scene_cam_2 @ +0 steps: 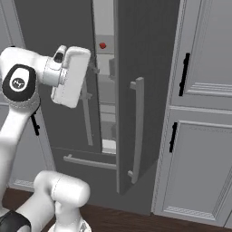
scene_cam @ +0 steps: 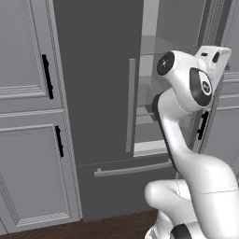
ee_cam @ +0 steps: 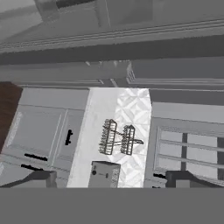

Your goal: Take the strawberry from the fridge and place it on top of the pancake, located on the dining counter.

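Your end effector (ee_cam: 109, 178) is open and empty, its fingertips (ee_cam: 41, 178) spread wide apart. It sits at the gap of the fridge (scene_cam_2: 145, 68), whose right door (scene_cam_2: 140, 90) stands ajar. The strawberry (scene_cam_2: 103, 45) lies on a shelf inside, beyond the end effector and a little above it, well apart.

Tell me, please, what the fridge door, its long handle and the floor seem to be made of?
The fridge door looks like dark grey painted or brushed metal: flat, matt, no grain. Its handle seems pale grey metal, a smooth plain bar. The floor looks like dark brown wood, judging by its streaky planks. All rendered, so uncertain.
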Motion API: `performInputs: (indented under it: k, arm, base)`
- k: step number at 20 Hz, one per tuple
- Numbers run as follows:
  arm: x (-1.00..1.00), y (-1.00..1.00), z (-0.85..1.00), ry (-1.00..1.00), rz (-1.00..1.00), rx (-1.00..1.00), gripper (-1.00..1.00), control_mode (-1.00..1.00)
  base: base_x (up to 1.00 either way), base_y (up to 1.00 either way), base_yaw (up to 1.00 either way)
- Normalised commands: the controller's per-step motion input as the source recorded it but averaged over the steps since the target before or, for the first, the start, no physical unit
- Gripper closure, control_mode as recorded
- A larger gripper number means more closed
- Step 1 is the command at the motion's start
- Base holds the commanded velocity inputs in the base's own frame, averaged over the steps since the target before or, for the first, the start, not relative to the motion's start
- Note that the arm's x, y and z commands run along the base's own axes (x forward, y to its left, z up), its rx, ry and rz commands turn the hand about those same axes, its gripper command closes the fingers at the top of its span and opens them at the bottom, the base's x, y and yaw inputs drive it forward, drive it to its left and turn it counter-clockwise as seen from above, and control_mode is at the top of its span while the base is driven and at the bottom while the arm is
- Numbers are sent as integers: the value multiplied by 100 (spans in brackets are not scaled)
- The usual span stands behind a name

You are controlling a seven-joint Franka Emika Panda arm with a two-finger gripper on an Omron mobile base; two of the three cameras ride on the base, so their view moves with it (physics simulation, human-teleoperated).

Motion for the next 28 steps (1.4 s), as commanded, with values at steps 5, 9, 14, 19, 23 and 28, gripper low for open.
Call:
performInputs:
  k: [5, 9, 14, 19, 23, 28]
  arm:
    - [64, 38, 36, 9, 2, -40, -100, -100]
    - [91, -1, 0, 26, 8, -10, -100, -100]
    - [100, -52, 0, 37, 1, 0, -100, -100]
    - [65, -60, -3, 23, 0, 0, -100, -100]
    - [8, -66, -6, 15, -2, 0, -100, -100]
    - [-10, -82, 0, 13, -9, 5, -100, -100]
  base:
    - [0, 0, 0]
    - [0, 0, 0]
    - [0, 0, 0]
    - [0, 0, 0]
    - [0, 0, 0]
    - [0, 0, 0]
